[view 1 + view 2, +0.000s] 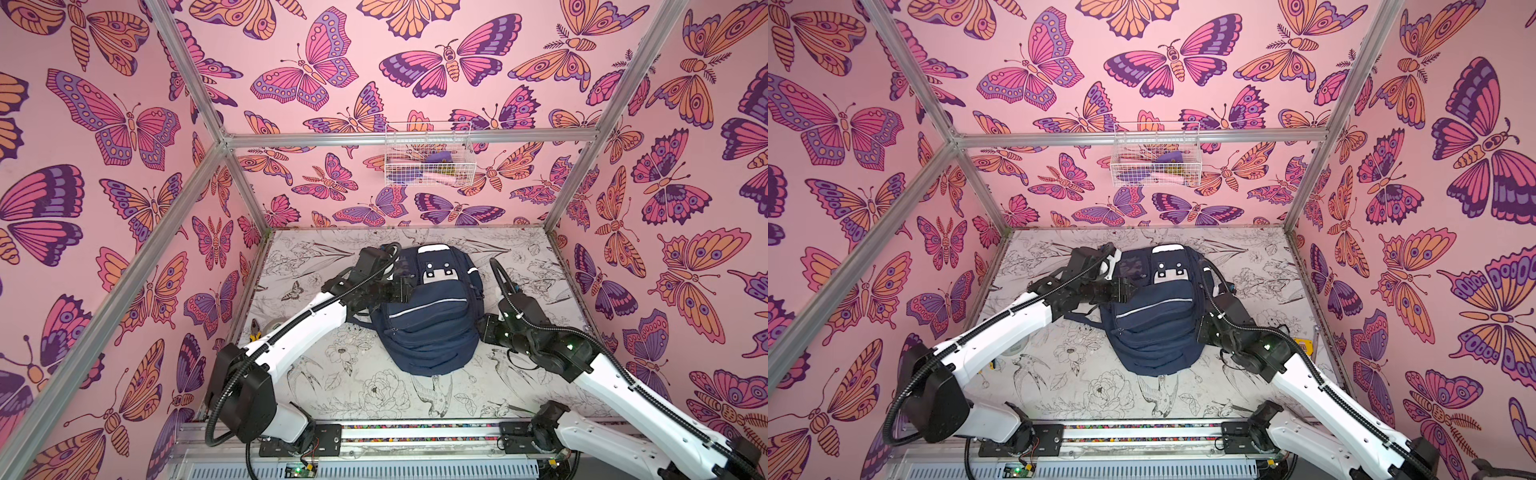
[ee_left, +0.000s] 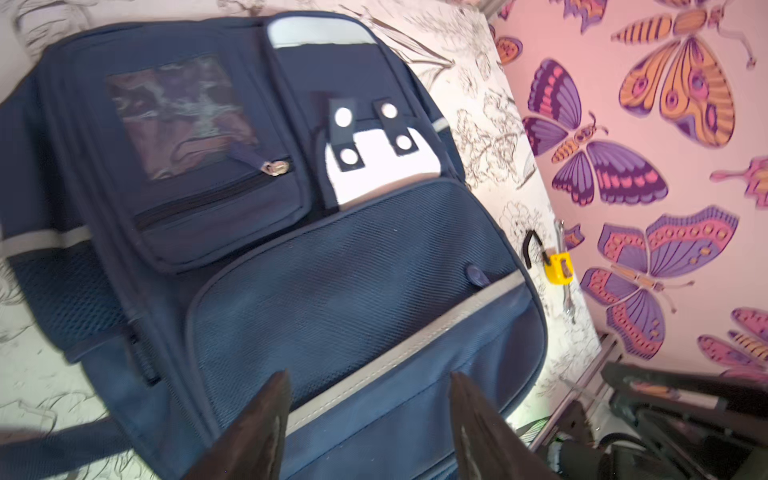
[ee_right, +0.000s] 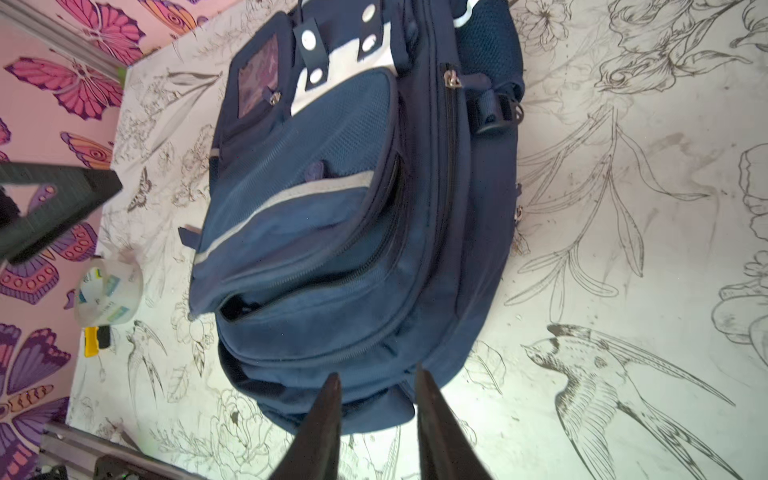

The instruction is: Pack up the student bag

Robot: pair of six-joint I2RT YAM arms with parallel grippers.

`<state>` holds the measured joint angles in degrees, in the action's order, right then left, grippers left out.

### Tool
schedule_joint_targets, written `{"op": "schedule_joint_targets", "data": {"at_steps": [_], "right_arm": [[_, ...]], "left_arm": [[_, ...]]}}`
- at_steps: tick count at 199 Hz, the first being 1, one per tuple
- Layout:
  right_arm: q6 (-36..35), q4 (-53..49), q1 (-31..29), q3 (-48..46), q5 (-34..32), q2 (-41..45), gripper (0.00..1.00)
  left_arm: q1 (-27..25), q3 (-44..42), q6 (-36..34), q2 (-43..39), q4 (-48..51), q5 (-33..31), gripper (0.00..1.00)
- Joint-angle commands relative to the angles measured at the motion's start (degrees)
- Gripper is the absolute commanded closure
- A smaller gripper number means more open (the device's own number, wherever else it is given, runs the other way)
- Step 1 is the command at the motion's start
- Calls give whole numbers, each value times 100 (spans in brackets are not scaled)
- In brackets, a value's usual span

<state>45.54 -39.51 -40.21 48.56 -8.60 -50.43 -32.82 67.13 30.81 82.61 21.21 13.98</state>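
The student bag point(image 1: 428, 328) point(image 1: 1154, 332) is a navy backpack lying flat, front side up, in the middle of the table in both top views. Its white patch with dark squares point(image 1: 436, 272) faces the back wall. My left gripper point(image 1: 409, 289) point(image 1: 1129, 291) hovers at the bag's left upper edge. In the left wrist view it point(image 2: 370, 376) stands open over the grey stripe of the front pocket point(image 2: 353, 291), holding nothing. My right gripper point(image 1: 482, 328) point(image 3: 377, 372) is at the bag's right side, open, with the bag's point(image 3: 332, 232) edge between its fingers. A pocket zip gapes slightly point(image 3: 237, 307).
A white wire basket point(image 1: 428, 156) point(image 1: 1154, 156) with small items hangs on the back wall. A tape roll point(image 3: 109, 295) and a yellow-handled tool point(image 3: 91, 340) lie left of the bag. A yellow tool point(image 2: 559, 268) with a black wrist strap lies by the right wall.
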Motion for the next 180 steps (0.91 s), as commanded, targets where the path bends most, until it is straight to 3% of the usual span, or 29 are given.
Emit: {"op": "schedule_joint_targets", "data": {"at_steps": [1, 44, 121, 153, 180], "right_arm": [[353, -394, -247, 46, -364, 46, 67], [711, 47, -781, 109, -319, -529, 66], [921, 342, -2360, 1379, -1037, -2431, 62], [1141, 244, -2652, 1900, -1225, -3094, 61], [1185, 89, -2888, 2345, -1403, -3630, 58]], "left_arm": [[364, -379, 441, -342, 134, 330, 35], [1094, -1138, 874, -566, 36, 1085, 40], [1301, -2002, 1244, -672, -690, 1752, 43], [1346, -2054, 1369, -372, -883, 2154, 49], [1348, -2362, 1791, -282, -1513, 2390, 47]]}}
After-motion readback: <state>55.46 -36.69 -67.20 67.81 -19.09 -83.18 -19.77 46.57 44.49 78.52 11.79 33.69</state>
